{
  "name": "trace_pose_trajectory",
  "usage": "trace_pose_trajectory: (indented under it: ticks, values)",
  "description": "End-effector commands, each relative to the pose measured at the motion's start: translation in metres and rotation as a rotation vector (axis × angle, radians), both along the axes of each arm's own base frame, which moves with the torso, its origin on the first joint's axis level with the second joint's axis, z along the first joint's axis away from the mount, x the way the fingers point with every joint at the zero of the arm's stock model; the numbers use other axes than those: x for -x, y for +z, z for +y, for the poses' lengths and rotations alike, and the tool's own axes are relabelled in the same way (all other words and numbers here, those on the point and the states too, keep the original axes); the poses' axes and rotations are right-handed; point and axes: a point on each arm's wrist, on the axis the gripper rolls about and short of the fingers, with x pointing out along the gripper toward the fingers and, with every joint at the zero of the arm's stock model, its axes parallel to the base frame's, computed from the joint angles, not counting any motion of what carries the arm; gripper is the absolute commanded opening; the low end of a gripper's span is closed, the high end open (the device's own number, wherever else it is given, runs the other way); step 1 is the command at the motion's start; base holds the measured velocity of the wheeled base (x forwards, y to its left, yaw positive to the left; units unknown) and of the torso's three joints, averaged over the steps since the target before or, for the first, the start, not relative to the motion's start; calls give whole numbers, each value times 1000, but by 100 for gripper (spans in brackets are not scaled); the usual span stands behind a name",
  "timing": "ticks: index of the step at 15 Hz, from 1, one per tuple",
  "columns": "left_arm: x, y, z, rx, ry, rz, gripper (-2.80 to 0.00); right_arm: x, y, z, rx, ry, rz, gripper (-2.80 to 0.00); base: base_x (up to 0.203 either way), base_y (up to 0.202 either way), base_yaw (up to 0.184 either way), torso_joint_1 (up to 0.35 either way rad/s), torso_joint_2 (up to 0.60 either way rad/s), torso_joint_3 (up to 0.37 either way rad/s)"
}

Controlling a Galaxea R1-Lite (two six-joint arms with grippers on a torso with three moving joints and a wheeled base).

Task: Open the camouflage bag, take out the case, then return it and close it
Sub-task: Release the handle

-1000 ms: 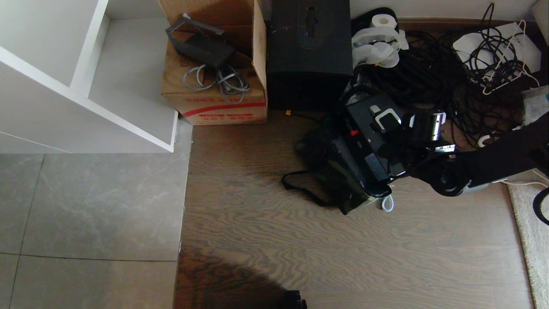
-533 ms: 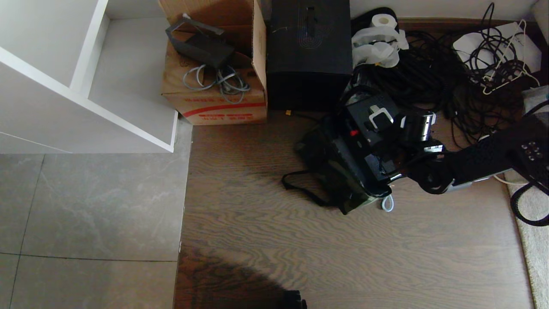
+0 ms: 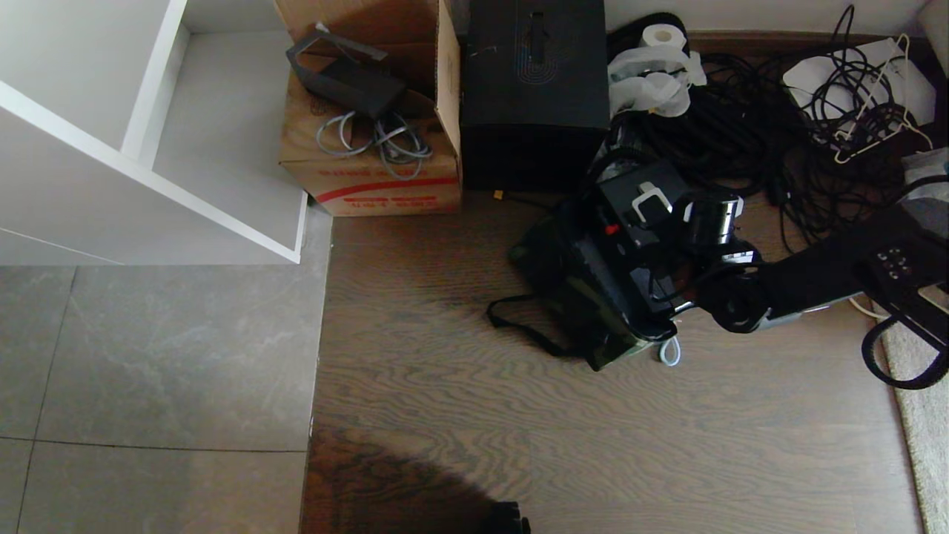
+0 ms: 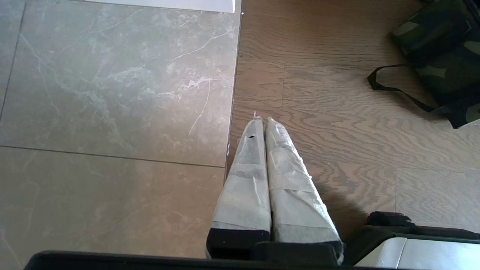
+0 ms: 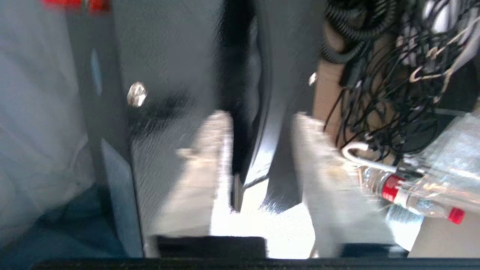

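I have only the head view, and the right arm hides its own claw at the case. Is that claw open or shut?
Observer: The right wrist view shows the right claw open, with its fingers apart.
Operator: Is anything between them?
Observer: A black part of the case runs through the gap. It is too blurred to tell whether it touches.
Operator: And the left claw?
Observer: The left claw is shut. It hangs over the floor where tile meets wood, apart from the camouflage bag.
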Motion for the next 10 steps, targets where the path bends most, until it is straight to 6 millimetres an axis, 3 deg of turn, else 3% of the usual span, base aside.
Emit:
trace_pose_trajectory:
  ticks: [1,10]
  values:
    - [-1,-3,0,-1,0,8,-280,-5,1,1,2,-4,-17,0,0,0,0,0,0,0]
    - [-1,-3,0,-1,0,8,-280,-28,-3,-6,40,-144,-49,0,0,0,0,0,0,0]
